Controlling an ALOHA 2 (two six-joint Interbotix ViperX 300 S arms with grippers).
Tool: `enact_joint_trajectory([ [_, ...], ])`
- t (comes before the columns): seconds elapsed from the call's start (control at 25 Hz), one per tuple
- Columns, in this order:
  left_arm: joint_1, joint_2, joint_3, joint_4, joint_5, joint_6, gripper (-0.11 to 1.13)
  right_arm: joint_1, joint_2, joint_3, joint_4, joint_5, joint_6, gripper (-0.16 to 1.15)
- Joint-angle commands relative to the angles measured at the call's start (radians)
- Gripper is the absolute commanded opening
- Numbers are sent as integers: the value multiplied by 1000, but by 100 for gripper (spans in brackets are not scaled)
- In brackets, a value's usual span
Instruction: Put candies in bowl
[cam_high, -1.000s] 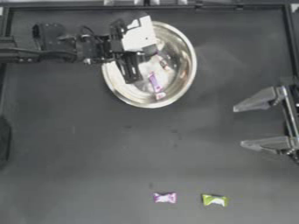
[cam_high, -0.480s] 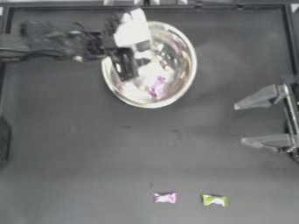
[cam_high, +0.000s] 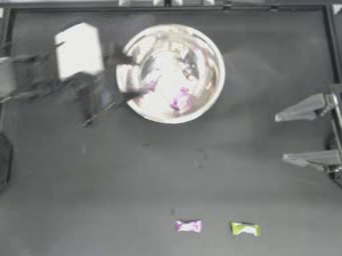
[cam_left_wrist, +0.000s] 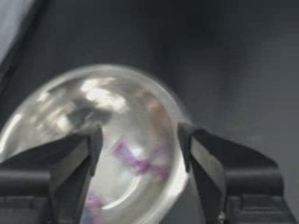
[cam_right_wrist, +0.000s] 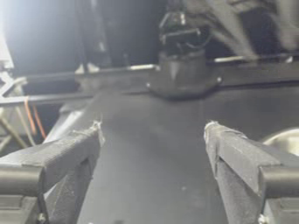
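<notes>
Left pincer (cam_left_wrist: 137, 148) hangs with its jaws spread and nothing between them, over the bowl's (cam_high: 200, 50) rim on the side toward its own arm; from above that arm is only a smear, so its exact pose cannot be told. By the look of it a candy is already dropped and the job is roughly half done. Inside the bowl, near the table's (cam_high: 80, 190) far edge, pink-purple candies (cam_high: 180, 99) show, but reflections make the count unsure: at least one, perhaps more. Two remain well apart from the bowl near the front edge: a pink candy (cam_high: 188, 226) and a yellow-green candy (cam_high: 245, 229), close together. To do the next fetch well, approach one from straight above, jaws straddling its wrapped middle. Right pincer (cam_high: 312, 132) waits wide open at the right edge.
</notes>
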Motion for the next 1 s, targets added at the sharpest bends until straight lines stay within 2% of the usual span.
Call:
enact_joint_trajectory([
  [0.04, -66, -161, 78, -29, -52, -5, 88, 0, 3, -17, 0, -3, -2, 99],
  [0.28, -158, -319, 225, -66, -118, -12, 88, 0, 3, -21, -3, 0, -2, 99],
  [0.4, -178, -393, 316, -92, -169, -17, 88, -2, 3, -21, -2, 0, -2, 99],
  [0.56, -189, -508, 433, -101, -265, -18, 88, 0, 2, -25, 0, 3, -2, 99],
  [0.68, -192, -572, 479, -120, -270, -18, 88, 0, 2, -43, 3, 40, -5, 99],
  [0.84, -192, -597, 491, -123, -245, -18, 88, 20, 6, -109, 5, 204, -2, 99],
  [0.92, -192, -598, 491, -123, -233, -18, 88, 52, 12, -161, 14, 342, 5, 99],
  [1.0, -192, -601, 492, -124, -222, -18, 88, 92, 26, -225, 51, 514, 6, 99],
])
